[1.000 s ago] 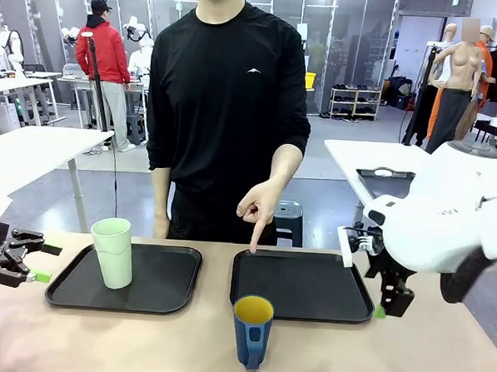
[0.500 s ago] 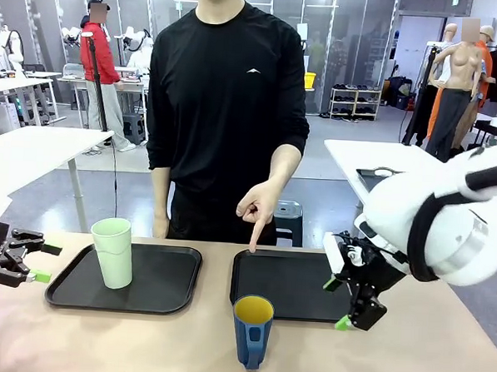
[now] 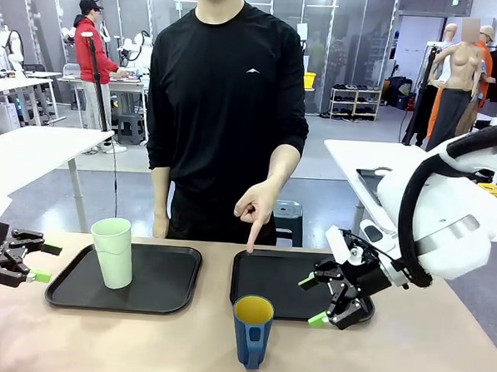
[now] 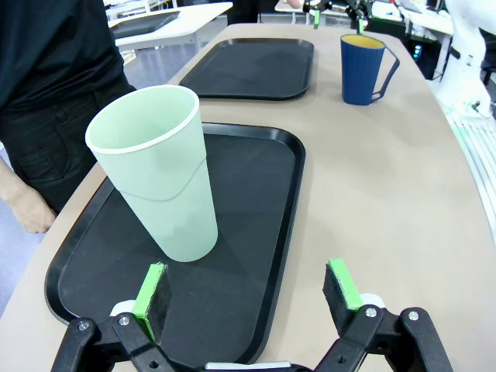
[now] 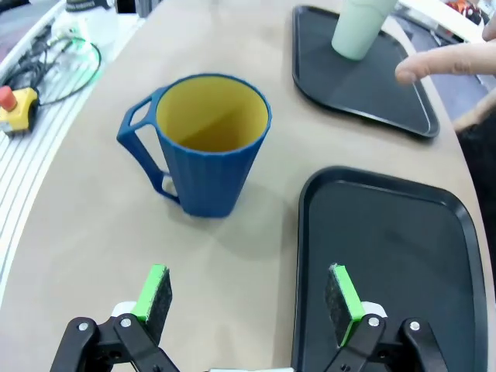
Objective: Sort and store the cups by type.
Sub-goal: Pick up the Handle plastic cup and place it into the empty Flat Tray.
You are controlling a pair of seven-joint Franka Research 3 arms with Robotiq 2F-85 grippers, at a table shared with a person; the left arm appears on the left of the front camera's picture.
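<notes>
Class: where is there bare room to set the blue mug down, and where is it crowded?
The right tray is bare between the person's pointing hand and the right gripper. The left tray is free right of the tumbler. Also bare: between mug and gripper.

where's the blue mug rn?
In the front view the blue mug stands on the table near the middle, just on the robot's side of the right tray, with the open right gripper beside it.
</notes>
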